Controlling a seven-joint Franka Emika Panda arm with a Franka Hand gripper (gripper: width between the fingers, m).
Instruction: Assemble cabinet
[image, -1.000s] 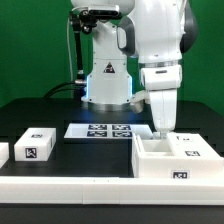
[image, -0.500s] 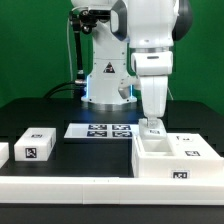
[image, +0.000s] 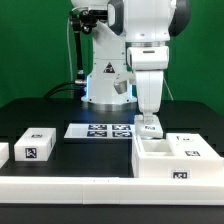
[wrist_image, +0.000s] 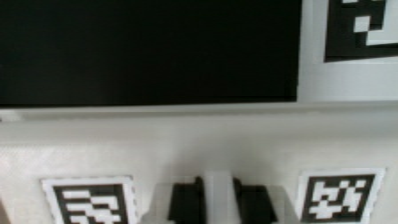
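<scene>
The cabinet (image: 176, 160) is a large white box-shaped shell with square tags, standing at the exterior view's right near the front. My gripper (image: 149, 122) hangs straight down behind the cabinet's back left corner, clear of its rim. In the wrist view the held piece's white face (wrist_image: 196, 140) fills the lower half, with a tag on either side. My two dark fingertips (wrist_image: 189, 203) stand close together over it, with only a thin white strip between them. The gripper (wrist_image: 217, 203) looks shut on a thin white tagged piece.
A small white tagged block (image: 34, 145) sits at the exterior view's left, and another shows at the left edge (image: 3, 152). The marker board (image: 100, 130) lies flat behind them on the black table. A long white ledge (image: 70, 188) runs along the front. The robot base (image: 105, 75) stands at the back.
My gripper has moved toward the exterior view's left, from behind the cabinet's back wall to behind its back left corner. The cabinet has not moved.
</scene>
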